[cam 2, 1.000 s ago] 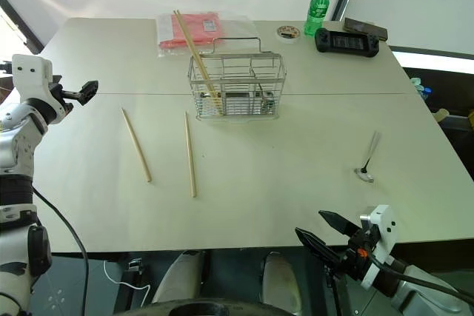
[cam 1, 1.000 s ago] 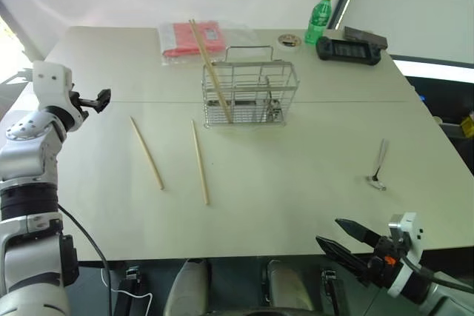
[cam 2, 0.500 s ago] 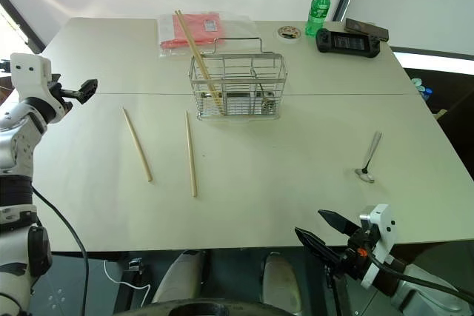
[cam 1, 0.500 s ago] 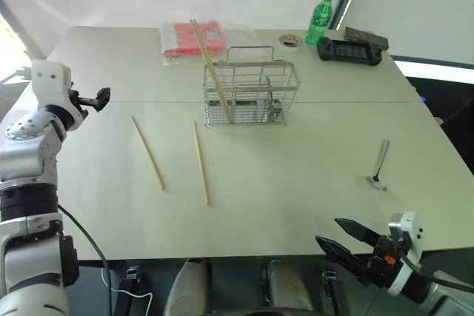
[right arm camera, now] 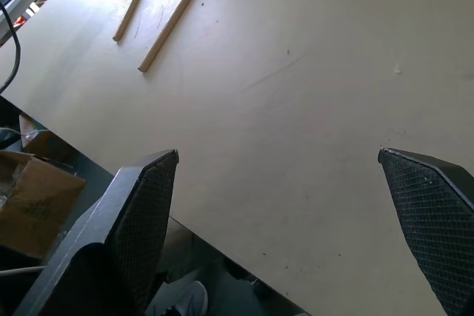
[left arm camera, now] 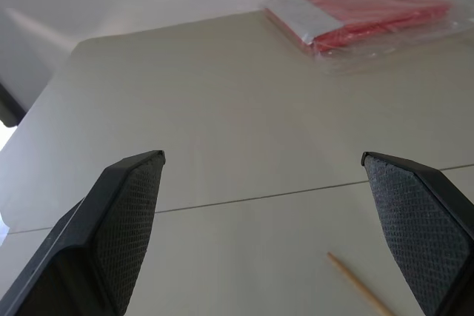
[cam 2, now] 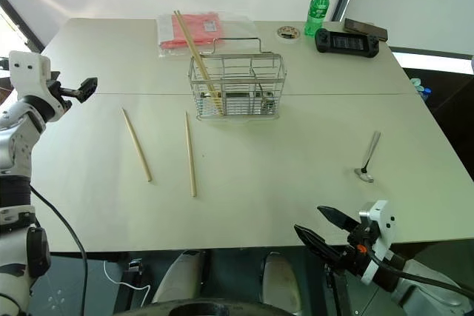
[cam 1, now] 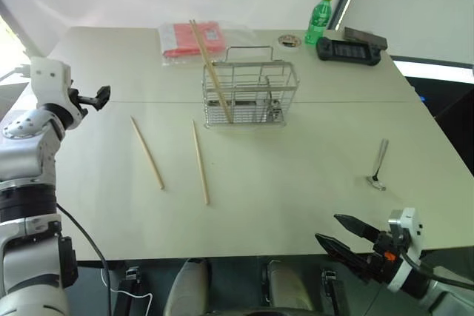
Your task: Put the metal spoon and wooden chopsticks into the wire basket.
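The metal spoon lies at twelve o'clock from the right gripper, handle pointing away; both grippers gape empty, the left gripper being farther.

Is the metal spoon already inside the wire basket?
No, the metal spoon lies flat on the table, well apart from the wire basket.

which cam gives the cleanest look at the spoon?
Left eye view: the metal spoon lies whole on the table, bowl toward the near edge. The right eye view shows it much the same; the right wrist view shows bare tabletop and two loose chopstick ends instead.
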